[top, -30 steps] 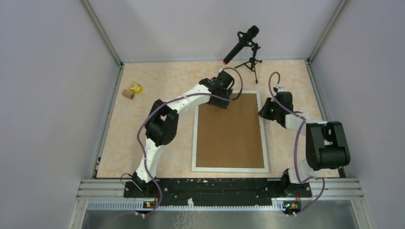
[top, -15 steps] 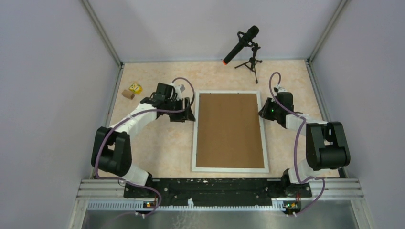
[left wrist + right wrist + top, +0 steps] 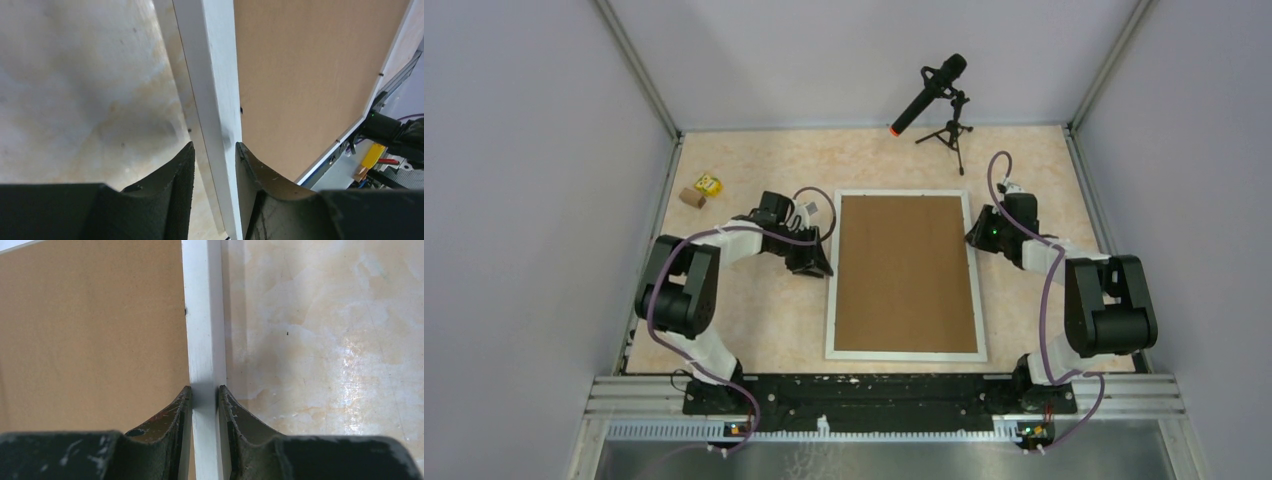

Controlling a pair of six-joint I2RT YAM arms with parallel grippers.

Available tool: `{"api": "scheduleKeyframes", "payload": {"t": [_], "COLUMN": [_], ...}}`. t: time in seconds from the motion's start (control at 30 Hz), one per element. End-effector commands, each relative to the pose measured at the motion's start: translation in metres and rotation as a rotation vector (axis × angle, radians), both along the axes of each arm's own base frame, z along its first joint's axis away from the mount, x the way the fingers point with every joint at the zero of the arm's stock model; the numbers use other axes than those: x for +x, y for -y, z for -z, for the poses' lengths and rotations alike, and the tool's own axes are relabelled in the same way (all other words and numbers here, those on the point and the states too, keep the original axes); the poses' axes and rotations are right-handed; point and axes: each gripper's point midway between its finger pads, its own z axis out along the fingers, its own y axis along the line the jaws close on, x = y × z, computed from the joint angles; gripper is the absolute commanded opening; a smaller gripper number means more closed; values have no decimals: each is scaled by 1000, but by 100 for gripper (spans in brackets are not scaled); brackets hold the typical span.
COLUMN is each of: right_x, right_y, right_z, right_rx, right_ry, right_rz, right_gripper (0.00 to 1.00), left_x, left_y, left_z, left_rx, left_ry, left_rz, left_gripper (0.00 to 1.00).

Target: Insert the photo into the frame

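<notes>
The white frame (image 3: 904, 354) lies flat in the middle of the table (image 3: 754, 160), with a brown board (image 3: 906, 270) filling it. The right gripper (image 3: 204, 389) is partly open around the frame's right side, and both fingers (image 3: 172, 415) are close to the white strip. The left gripper (image 3: 214, 146) sits around the left side. One finger (image 3: 250, 170) touches the strip. The other looks a tiny bit off it, so I cannot tell if it is squeezing.

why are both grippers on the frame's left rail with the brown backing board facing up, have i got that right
Not quite. Only the left gripper is at the left rail of the frame. The right gripper straddles the right rail, as the top external view shows. The brown backing board does face up.
</notes>
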Motion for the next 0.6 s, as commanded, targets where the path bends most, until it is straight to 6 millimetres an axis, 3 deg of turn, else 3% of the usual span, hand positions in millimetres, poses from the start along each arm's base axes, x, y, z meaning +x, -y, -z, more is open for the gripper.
{"api": "scheduleKeyframes", "payload": {"t": [0.0, 0.3, 0.57], "right_x": [-42, -42, -42], "right_y": [-12, -15, -15], "right_z": [26, 26, 27], "right_rx": [27, 40, 42], "right_ry": [-153, -154, -158], "right_rz": [-67, -79, -81], "right_gripper": [23, 21, 21], "left_x": [31, 29, 32], "left_y": [9, 9, 1], "left_z": [-3, 18, 30], "left_rx": [-17, 1, 77], "left_ry": [41, -31, -37], "left_rz": [-2, -7, -30], "left_gripper": [41, 36, 40]}}
